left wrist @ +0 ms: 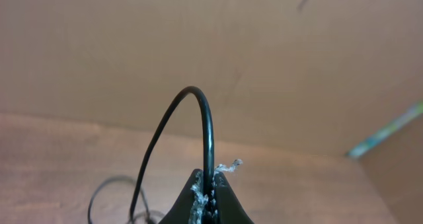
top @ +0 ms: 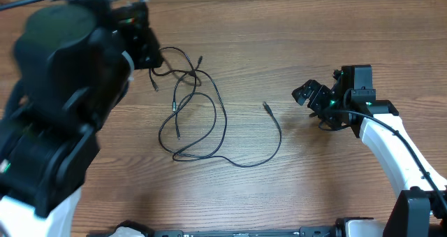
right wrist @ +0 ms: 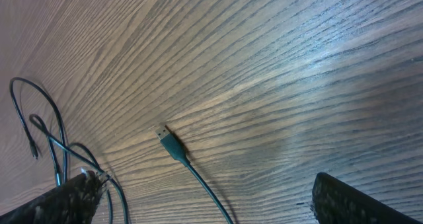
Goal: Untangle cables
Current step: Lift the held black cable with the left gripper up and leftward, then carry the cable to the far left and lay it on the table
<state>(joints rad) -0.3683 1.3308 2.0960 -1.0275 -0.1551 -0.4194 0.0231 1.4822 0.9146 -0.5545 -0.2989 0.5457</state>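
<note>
Overhead shows the cables (top: 199, 118) lying in crossed loops left of the middle of the table (top: 314, 27), one plug end (top: 267, 108) trailing right. At the far-left edge of the loops the left gripper (left wrist: 210, 187) is clamped on a strand; the right gripper (top: 305, 92) stands spread, well apart from them. With nothing pinned, a pull would likely drag everything or cinch the crossings tight, and the thin strand might slip free.

Thin black cables (top: 224, 118) in loose overlapping loops, plug ends apart
</note>
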